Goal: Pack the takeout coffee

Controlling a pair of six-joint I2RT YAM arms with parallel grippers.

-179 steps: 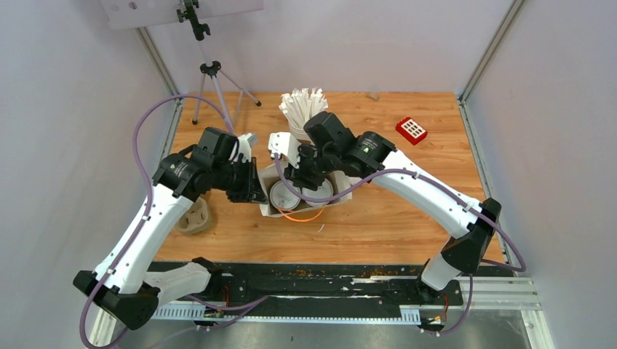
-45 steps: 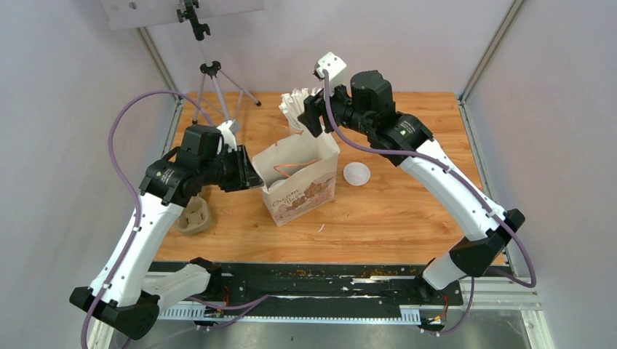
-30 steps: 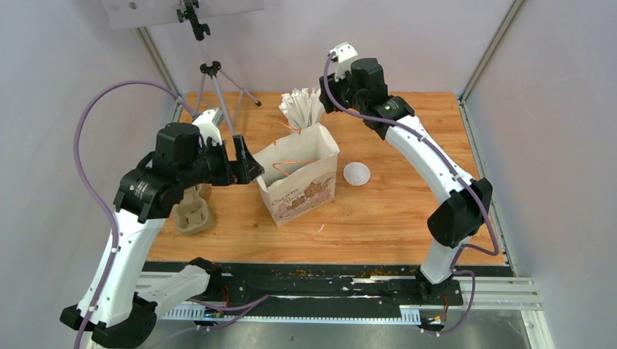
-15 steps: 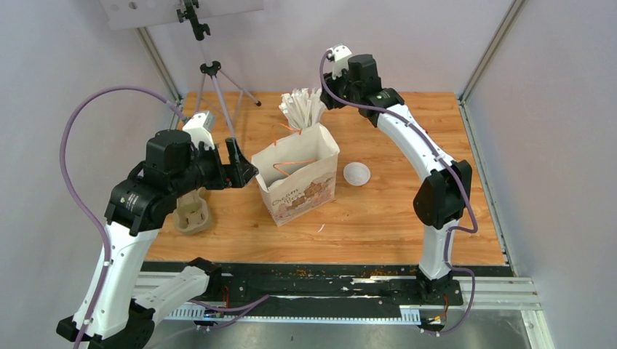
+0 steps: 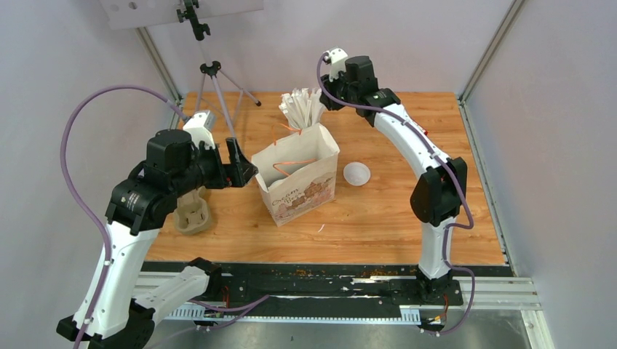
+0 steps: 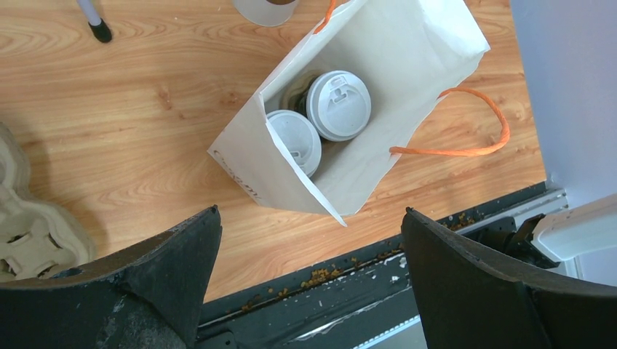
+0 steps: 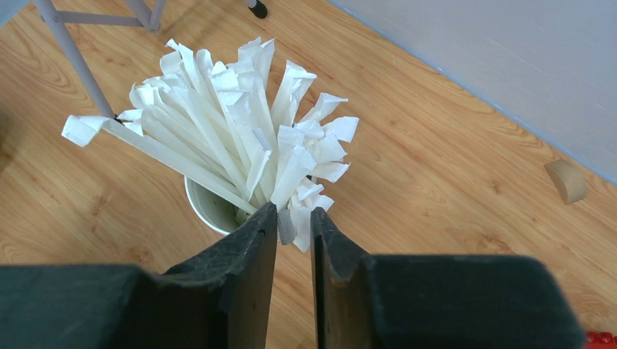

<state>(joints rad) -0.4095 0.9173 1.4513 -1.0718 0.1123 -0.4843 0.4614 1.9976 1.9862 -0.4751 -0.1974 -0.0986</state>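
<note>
While both cups (image 6: 338,104) stand in the bag (image 6: 407,58) below our wide-open, empty left gripper (image 6: 309,218), our right gripper (image 7: 293,214), nearly closed, straddles one stick (image 7: 285,225) straight beneath it, grip uncertain.

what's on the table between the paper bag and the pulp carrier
Nothing but bare wooden table between paper bag and pulp carrier, clearest in the left wrist view. In the top view the open left gripper hangs over that gap.

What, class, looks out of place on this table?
A loose round white disc, perhaps a lid, lies on the table right of the paper bag, though both cups in the bag are already lidded.
</note>
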